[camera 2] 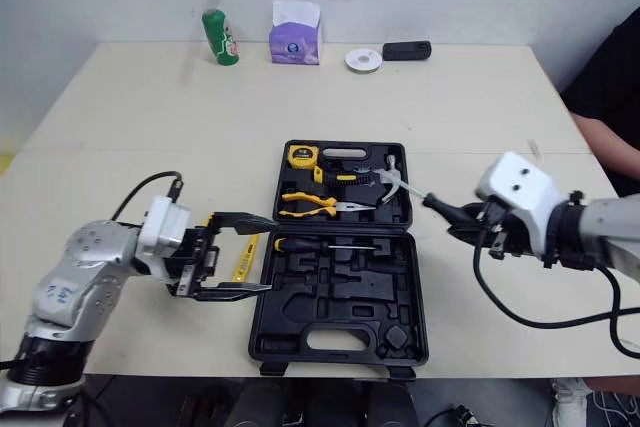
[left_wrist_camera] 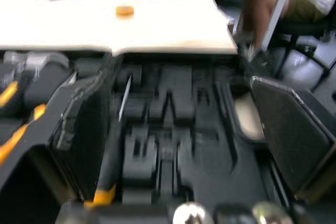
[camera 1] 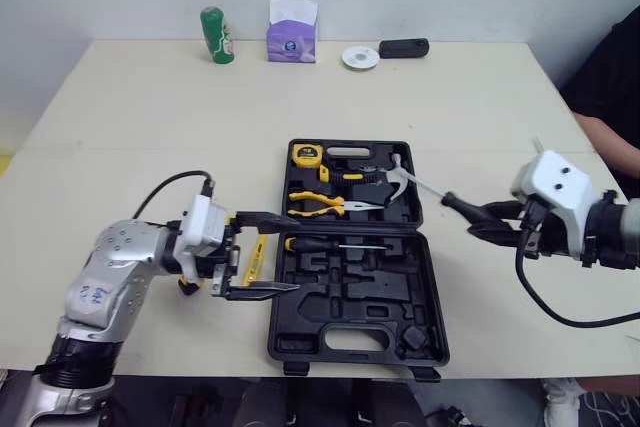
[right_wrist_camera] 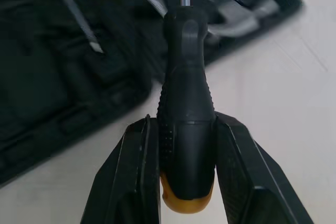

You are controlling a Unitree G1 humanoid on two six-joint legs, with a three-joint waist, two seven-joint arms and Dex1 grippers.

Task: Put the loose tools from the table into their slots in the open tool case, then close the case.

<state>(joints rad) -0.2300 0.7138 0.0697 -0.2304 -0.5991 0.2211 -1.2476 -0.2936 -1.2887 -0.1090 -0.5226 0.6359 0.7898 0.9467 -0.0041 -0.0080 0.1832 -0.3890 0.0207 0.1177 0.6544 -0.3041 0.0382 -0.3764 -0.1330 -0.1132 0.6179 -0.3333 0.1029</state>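
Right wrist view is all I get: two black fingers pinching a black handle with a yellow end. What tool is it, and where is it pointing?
Observer: It's a screwdriver in the right end effector; its shaft points over the far right part of the open tool case, tip near the hammer.
Operator: What's the other arm doing?
Observer: The left end effector hangs open at the case's left side, with a yellow level on the table below its fingers.
Operator: Is anything packed yet?
Observer: Yes: a tape measure, pliers and a second screwdriver lie in the case.
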